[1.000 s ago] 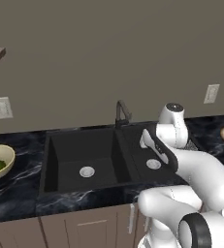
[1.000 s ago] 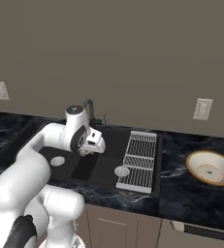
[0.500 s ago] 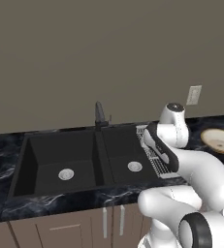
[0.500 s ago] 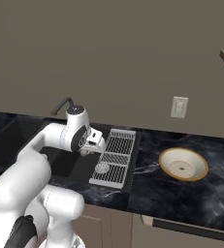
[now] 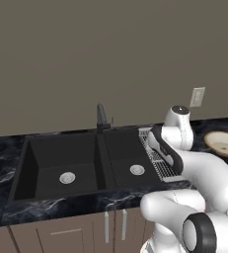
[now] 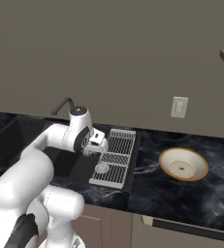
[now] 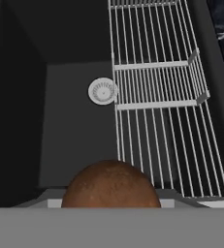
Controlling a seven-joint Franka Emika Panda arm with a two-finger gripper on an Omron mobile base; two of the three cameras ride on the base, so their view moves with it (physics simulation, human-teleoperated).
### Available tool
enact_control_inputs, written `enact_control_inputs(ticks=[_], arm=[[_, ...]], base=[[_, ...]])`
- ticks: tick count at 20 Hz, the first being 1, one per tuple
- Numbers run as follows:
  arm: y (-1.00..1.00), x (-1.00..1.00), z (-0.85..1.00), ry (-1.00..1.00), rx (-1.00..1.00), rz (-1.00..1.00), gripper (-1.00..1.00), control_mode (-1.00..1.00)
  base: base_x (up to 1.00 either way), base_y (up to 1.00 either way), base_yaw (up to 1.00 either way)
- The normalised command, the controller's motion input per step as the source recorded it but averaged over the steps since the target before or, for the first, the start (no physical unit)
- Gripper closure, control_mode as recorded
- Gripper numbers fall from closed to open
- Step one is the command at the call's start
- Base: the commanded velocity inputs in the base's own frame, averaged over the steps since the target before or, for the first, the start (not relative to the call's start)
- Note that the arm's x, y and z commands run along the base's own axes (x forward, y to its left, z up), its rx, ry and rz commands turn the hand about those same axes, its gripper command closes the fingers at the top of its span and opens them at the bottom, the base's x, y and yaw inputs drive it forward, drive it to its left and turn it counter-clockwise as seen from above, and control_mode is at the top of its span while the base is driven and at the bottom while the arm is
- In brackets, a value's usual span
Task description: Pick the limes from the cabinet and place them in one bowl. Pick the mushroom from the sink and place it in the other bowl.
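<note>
Brown and rounded, the mushroom (image 7: 111,184) sits pinched in the closed gripper (image 6: 95,144), held above the black sink (image 5: 76,163) by the wire rack (image 6: 114,156) at its right edge. A silver drain (image 7: 103,90) lies below. On the counter (image 6: 181,193) to the right stands the tan bowl (image 6: 183,164).

The left base view looks forward and down from behind the arm, the black sink (image 5: 81,165) at centre frame. The right base view faces the same counter, the sink (image 6: 16,140) at left. The hand view peers closely into the basin, wire rack (image 7: 157,92) at upper right.
</note>
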Motion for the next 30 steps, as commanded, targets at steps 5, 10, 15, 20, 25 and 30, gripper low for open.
enact_control_inputs(ticks=[5,10,15,20,25,30], arm=[[-0.41,0.41,0.06,0.15,-0.04,-0.21,1.0,-1.0],[-0.55,0.29,0.24,0.13,-0.04,-0.25,1.0,-1.0],[-0.58,0.26,-0.02,0.01,0.0,-0.23,1.0,-1.0],[-0.56,0.33,0.0,0.0,0.0,-0.23,1.0,-1.0],[-0.57,0.26,-0.05,-0.02,0.01,-0.25,1.0,-1.0],[-0.66,0.19,-0.01,0.0,0.0,-0.25,1.0,-1.0]], base=[[0.0,0.0,0.0],[0.0,0.0,0.0],[0.0,0.0,0.0],[0.0,0.0,0.0],[0.0,0.0,0.0],[0.0,0.0,0.0]])
